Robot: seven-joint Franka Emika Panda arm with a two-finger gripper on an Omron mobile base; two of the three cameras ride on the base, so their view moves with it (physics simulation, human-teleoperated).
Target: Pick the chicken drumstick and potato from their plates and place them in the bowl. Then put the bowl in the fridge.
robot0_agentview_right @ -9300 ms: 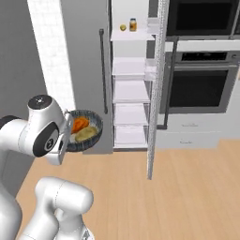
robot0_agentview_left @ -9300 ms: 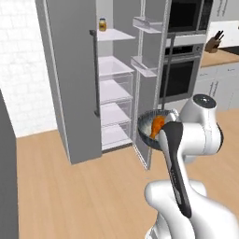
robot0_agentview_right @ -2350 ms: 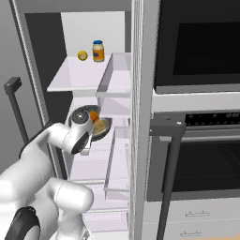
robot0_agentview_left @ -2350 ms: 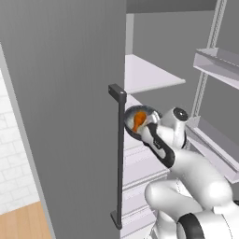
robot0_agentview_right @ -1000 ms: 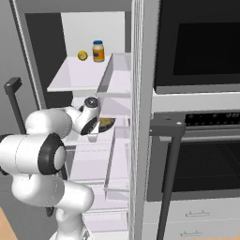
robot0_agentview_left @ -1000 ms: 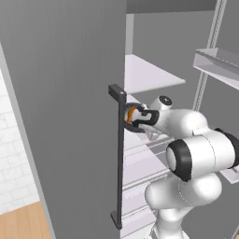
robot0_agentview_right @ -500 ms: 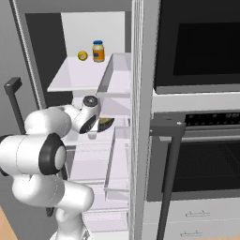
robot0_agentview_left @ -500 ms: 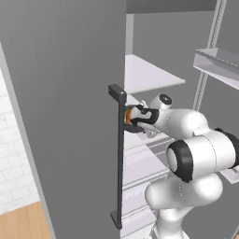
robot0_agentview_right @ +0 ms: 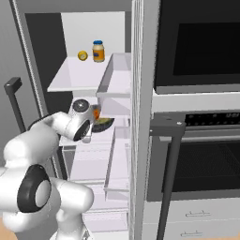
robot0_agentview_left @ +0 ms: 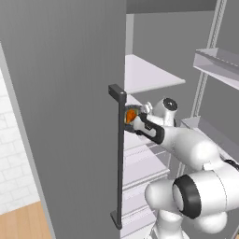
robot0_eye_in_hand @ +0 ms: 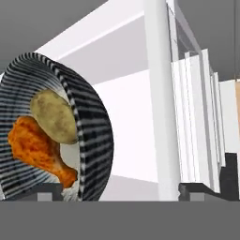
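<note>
Dark bowl (robot0_eye_in_hand: 93,136) left of end effector (robot0_eye_in_hand: 117,191) (open)

White brick wall (robot0_agentview_left: 14,154) to my left, wood floor (robot0_agentview_left: 23,224) below it. Black wall oven (robot0_agentview_right: 199,44) to my right, second oven (robot0_agentview_right: 201,161) under it, grey drawers (robot0_agentview_right: 192,220) at bottom.

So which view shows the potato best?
The hand view: the potato lies in plain sight in the bowl, above the drumstick. In the left base view only an orange bit shows behind the fridge handle, no potato. In the right base view the arm hides most of the bowl, and only part of the potato can be made out.
</note>
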